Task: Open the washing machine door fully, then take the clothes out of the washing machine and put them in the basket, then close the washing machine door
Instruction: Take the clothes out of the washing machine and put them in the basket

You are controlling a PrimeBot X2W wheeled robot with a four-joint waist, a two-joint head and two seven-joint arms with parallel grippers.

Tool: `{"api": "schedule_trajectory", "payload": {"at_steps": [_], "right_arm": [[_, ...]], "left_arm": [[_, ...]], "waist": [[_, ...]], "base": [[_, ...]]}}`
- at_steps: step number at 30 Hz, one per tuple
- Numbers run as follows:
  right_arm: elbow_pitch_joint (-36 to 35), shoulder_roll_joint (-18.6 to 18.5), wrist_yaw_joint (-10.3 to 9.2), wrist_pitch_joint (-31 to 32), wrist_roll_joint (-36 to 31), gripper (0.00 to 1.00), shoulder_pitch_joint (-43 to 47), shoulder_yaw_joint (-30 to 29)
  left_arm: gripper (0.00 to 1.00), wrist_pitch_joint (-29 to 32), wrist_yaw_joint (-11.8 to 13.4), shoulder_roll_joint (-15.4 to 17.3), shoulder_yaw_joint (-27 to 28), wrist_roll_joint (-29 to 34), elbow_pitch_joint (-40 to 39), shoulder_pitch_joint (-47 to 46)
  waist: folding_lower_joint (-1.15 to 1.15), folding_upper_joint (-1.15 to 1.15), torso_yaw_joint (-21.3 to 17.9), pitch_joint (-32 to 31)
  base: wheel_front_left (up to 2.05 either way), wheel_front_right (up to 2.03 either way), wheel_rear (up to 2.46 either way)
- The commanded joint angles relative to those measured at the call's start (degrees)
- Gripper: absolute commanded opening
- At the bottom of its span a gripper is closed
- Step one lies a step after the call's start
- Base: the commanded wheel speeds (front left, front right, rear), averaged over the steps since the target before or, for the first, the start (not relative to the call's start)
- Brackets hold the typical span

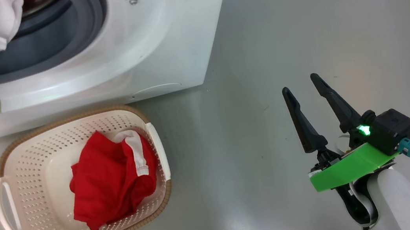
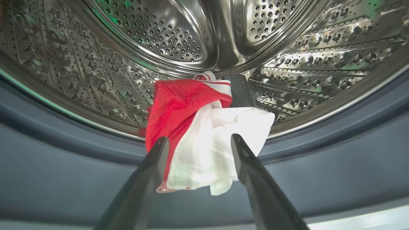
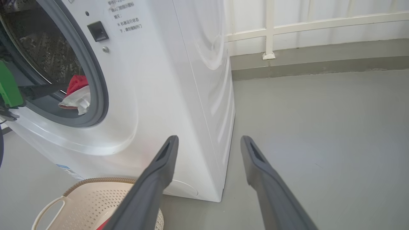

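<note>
Left gripper [image 2: 199,137] is standing spread at the lower middle of its wrist view, its fingers [image 2: 153,166] flanking a red-and-white garment [image 2: 188,105] that is spilling from the steel drum [image 2: 159,41] over the grey rubber ring [image 2: 64,172]; we are not seeing whether the pads are pressing it. Soft, light and limp, it will be sagging and may be snagging on the drum lip; we are favouring the bunched middle, not the loose white edge.

Head view: right gripper [image 1: 300,83] is hanging open and empty at lower right, over the floor [image 1: 295,20]; a red garment [image 1: 106,175] is lying in the basket [image 1: 29,162] at lower left, below the washing machine [image 1: 164,49].

Right wrist view: those fingers are pointing apart over the floor; the basket's rim is showing at bottom left.
</note>
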Motion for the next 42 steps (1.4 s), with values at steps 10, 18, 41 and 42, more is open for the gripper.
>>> {"api": "schedule_trajectory", "payload": {"at_steps": [10,18,41,42], "right_arm": [[-1.55,0.51,0.09,-0.27,1.98,1.00,-1.55,2.78],[-1.87,0.51,0.09,-0.27,2.82,1.00,-1.89,3.77],[-1.38,0.51,0.09,-0.27,3.09,1.00,-1.64,3.94],[-1.27,0.51,0.09,-0.27,2.98,1.00,-1.53,3.88]], "left_arm": [[1.00,0.59,2.09,4.20,-0.69,1.51,9.90,-8.24],[1.00,0.30,2.65,5.08,-1.89,2.20,14.28,-11.20],[0.00,-3.92,0.52,4.02,-1.87,-1.34,17.29,-9.94],[0.00,-4.82,0.11,3.71,-1.55,-1.90,17.30,-9.60]], "waist": [[0.00,0.00,-1.49,1.78],[0.00,0.00,-2.72,2.91],[0.00,0.00,-2.67,0.98],[0.00,0.00,-2.49,0.60]], "base": [[0.00,0.00,0.00],[0.00,0.00,0.00],[0.00,0.00,0.00],[0.00,0.00,0.00]]}}
